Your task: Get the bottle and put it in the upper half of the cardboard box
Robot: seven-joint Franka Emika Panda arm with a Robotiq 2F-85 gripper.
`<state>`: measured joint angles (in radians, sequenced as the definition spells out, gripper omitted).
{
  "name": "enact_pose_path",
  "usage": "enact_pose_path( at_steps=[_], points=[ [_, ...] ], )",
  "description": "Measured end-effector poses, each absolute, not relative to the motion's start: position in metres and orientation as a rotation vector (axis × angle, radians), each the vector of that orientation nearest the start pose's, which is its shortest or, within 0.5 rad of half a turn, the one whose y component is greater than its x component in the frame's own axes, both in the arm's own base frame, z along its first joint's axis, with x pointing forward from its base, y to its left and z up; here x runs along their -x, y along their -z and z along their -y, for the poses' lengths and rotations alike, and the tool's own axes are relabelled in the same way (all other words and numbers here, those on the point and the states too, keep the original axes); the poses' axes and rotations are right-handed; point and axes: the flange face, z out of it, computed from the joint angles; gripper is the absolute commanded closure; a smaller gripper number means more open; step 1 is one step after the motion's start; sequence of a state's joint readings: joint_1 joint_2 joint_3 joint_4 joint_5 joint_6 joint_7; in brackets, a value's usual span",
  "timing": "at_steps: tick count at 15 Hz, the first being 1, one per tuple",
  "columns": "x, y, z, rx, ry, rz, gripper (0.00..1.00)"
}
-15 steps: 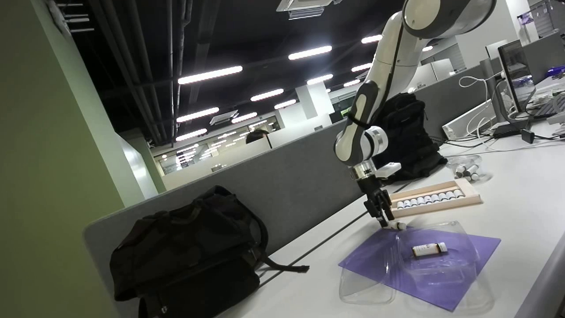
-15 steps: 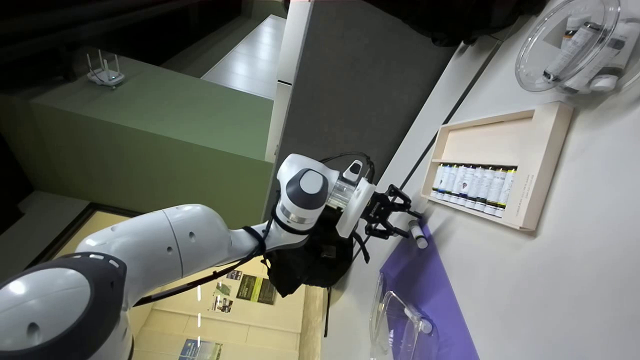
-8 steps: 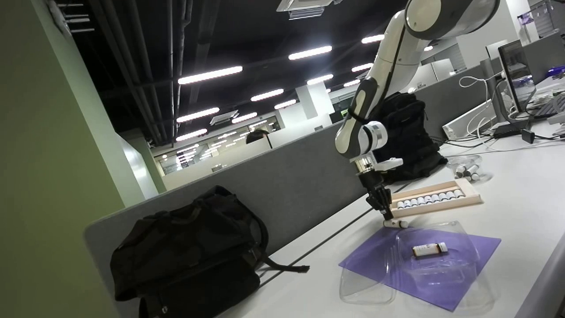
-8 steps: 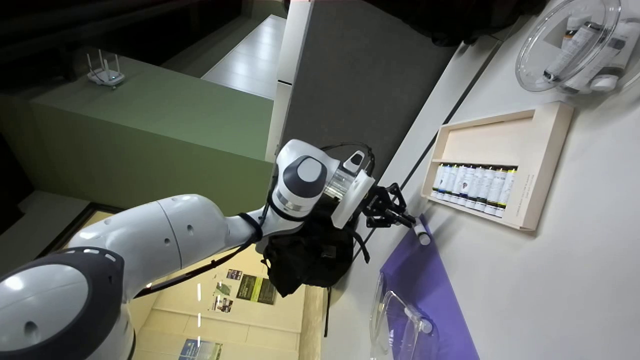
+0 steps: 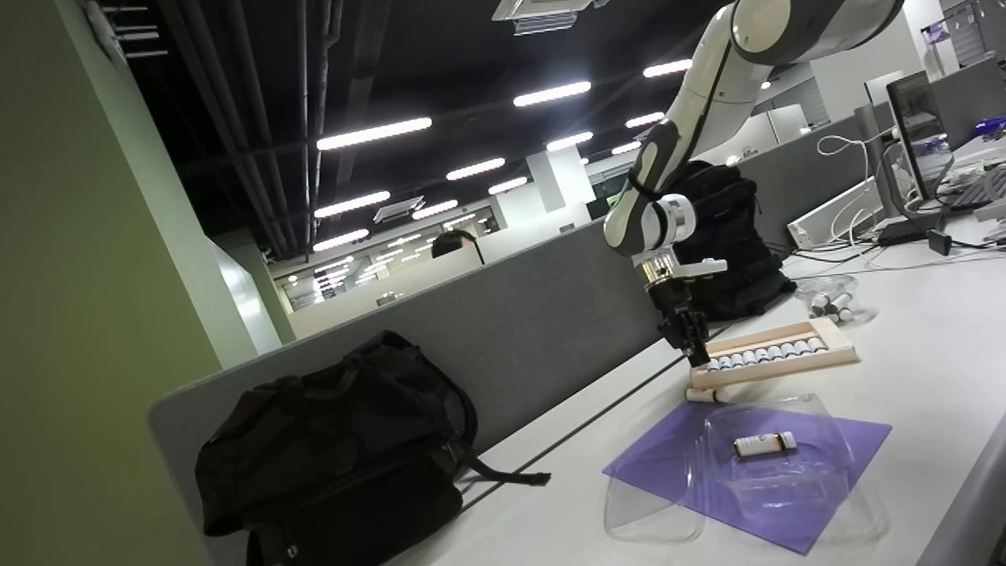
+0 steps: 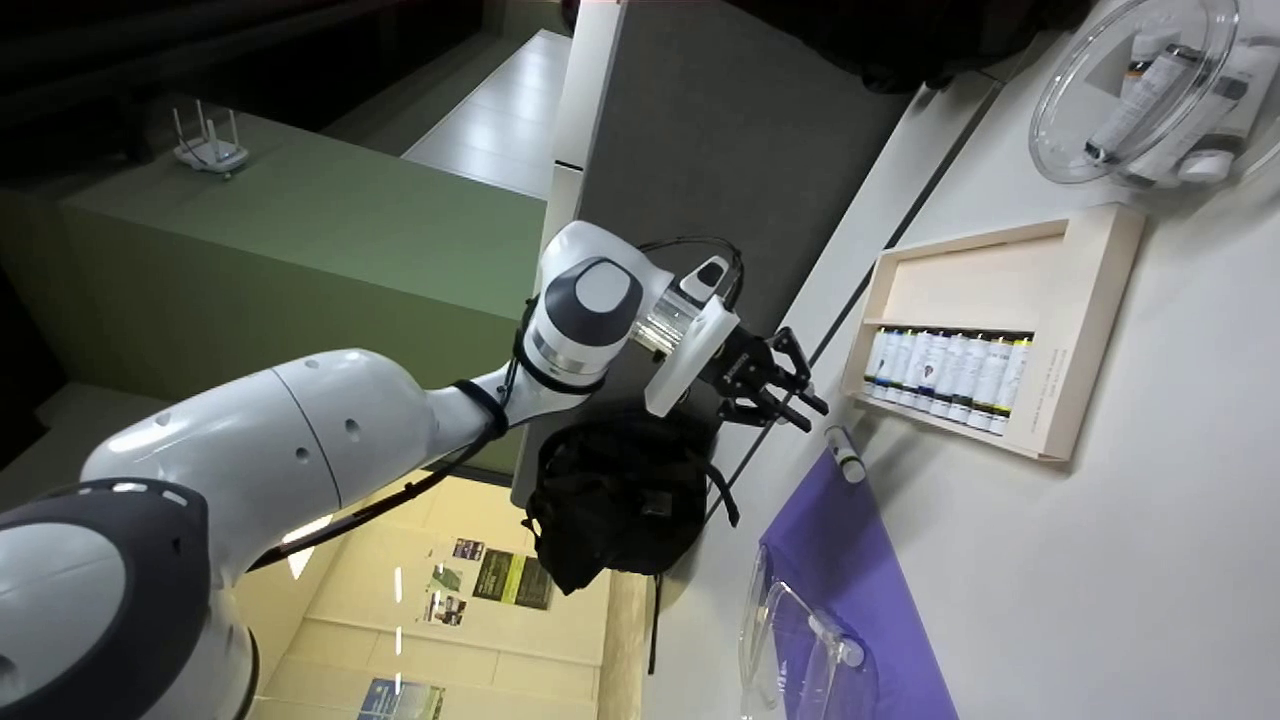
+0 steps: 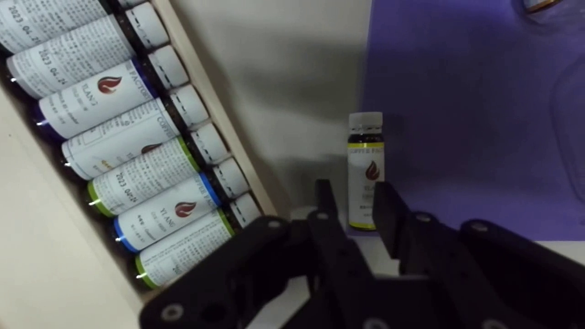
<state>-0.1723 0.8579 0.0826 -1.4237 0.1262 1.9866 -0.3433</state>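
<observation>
Wrist view: nearest is the gripper [image 7: 353,188], raised over the tabletop [image 5: 943,346], its fingers [image 7: 325,198] parted and holding nothing.
Yellow-banded bottle [image 7: 364,170]: on its side below, cap pointing away from the gripper, along the edge of the purple sheet [image 7: 457,137] by its corner, nearer the tabletop's edge at the gray partition [image 5: 542,306] than its free edge.
Grasp: probably the step in hand. The finger gap looks hardly wider than the bottle, though closer to the lens, so spread more first. Slide toward the cap and centre on the label, where a fingertip hides part of the side.
Descent: come straight down so both pads meet the label together; a round bottle may roll.
Cardboard box [image 6: 1075,340]: near the bottle and the partition-side edge. A row of bottles [image 6: 945,380] lies in the half facing the sheet, so the half beyond them is likely the upper one; carry well above the low wall.
Clear plastic container [image 5: 786,479]: partly over the sheet, a brown bottle [image 5: 765,445] apparently inside.
Black backpacks [image 5: 338,448]: farthest, against the partition.
</observation>
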Motion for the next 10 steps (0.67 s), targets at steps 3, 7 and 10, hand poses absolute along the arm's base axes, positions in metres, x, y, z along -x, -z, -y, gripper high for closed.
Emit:
enact_pose_path(
  at_steps=[3,7,10],
  points=[
    [-0.689,-0.161,0.048,2.872,-0.373,0.271,0.19],
    [-0.687,-0.144,0.023,2.867,-0.412,0.325,0.0],
    [-0.684,-0.124,0.012,2.866,-0.455,0.355,0.25]
  ],
)
